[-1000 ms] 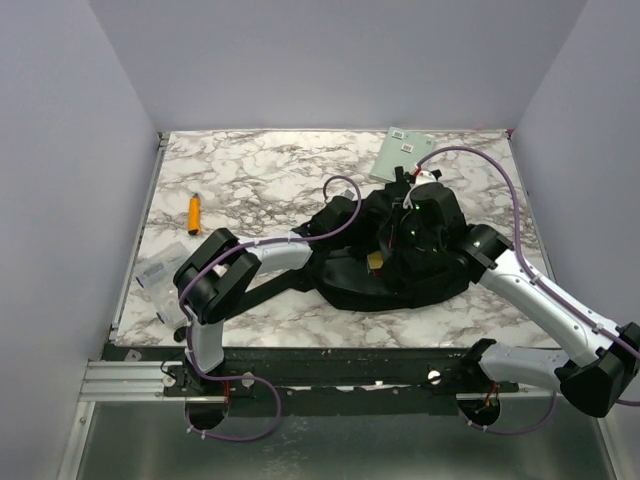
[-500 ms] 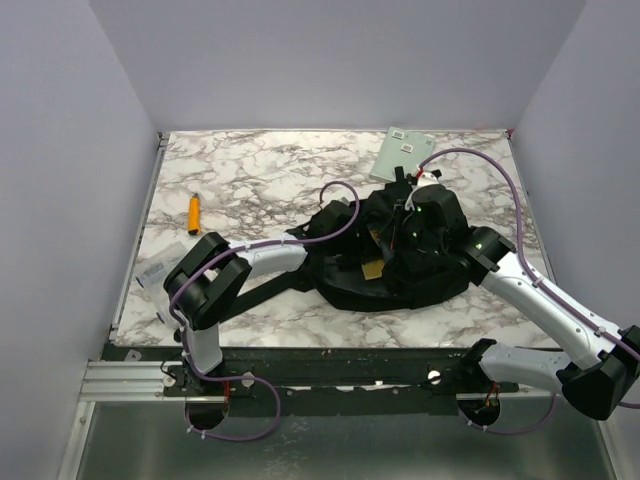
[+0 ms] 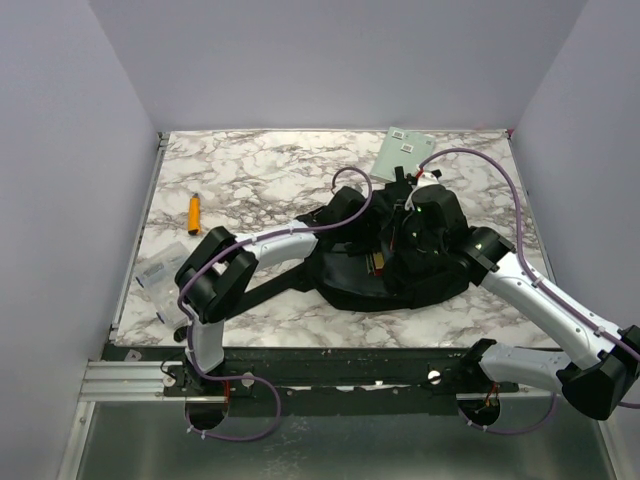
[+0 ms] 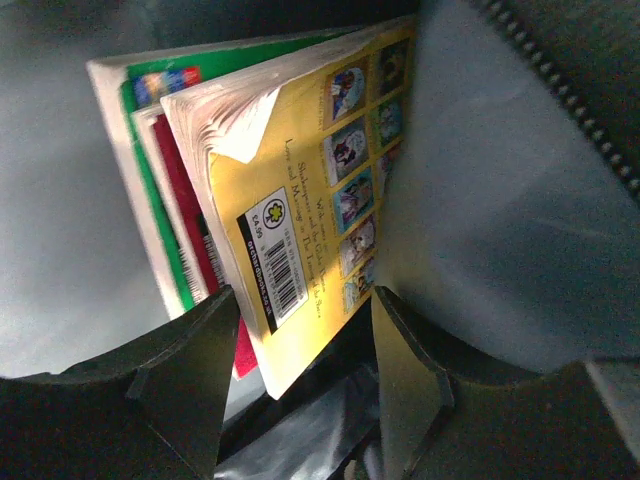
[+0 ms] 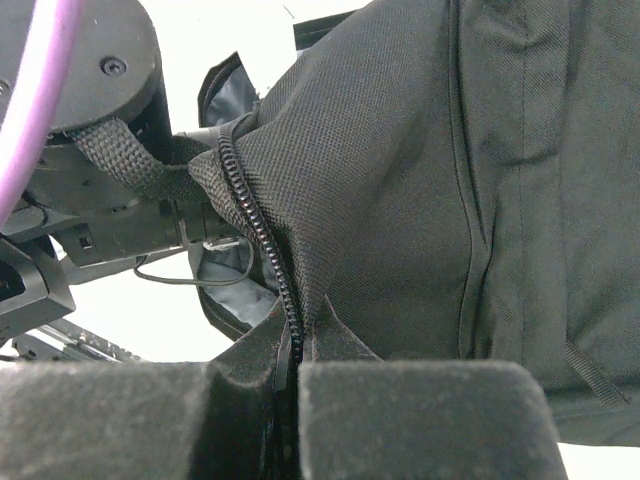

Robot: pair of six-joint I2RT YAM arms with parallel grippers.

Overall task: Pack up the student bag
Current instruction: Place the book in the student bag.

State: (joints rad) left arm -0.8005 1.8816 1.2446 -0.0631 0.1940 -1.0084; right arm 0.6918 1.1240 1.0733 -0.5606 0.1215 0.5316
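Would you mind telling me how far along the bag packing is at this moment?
Done: a green book and a red book sit inside the student bag. In hand: the right gripper pinches its zipper edge while the left gripper straddles a yellow book inside. Remaining: an orange marker and a pale booklet lie on the table.

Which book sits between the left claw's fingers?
The yellow book with the barcode sticker: its corner lies between the fingers of the left claw. The red book and green-edged book stand behind it.
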